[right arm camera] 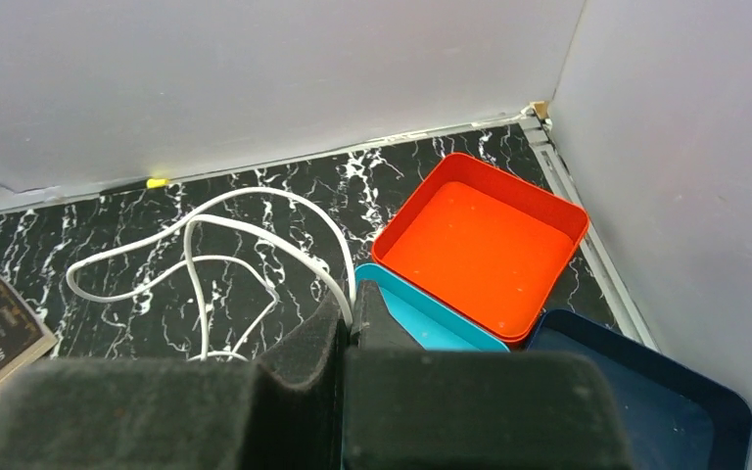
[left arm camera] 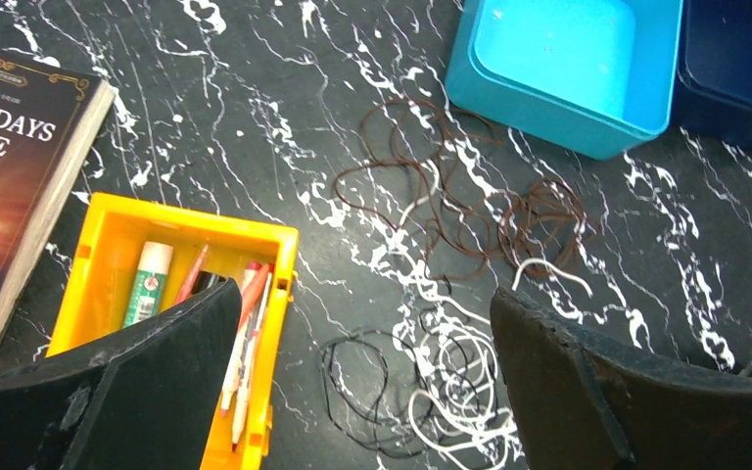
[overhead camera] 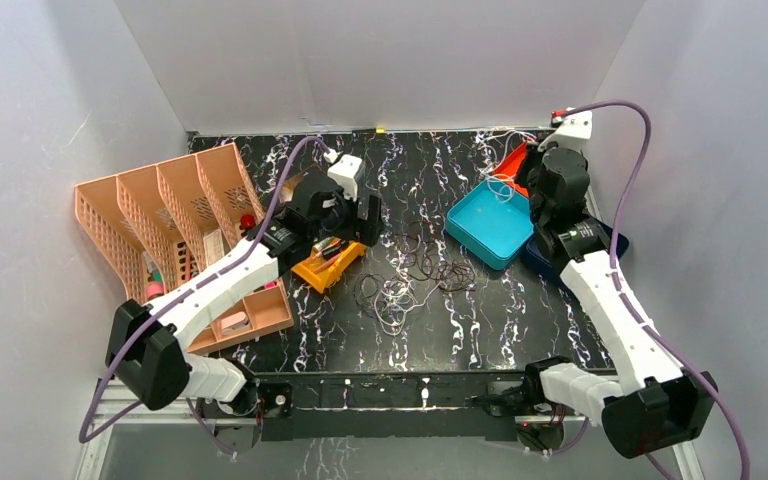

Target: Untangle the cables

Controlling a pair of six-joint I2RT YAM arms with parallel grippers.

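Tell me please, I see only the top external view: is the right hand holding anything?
Observer: Yes. The right wrist view shows the right hand shut on a white cable, which runs out from its fingers in wide loops.
Operator: And the left hand, is it open?
Observer: Yes. In the left wrist view the left hand is wide open with nothing in it. The black and white loops show in the gap between its fingers.
Operator: Does the left arm hide something from me?
Observer: Yes, a book lies beside the yellow box.
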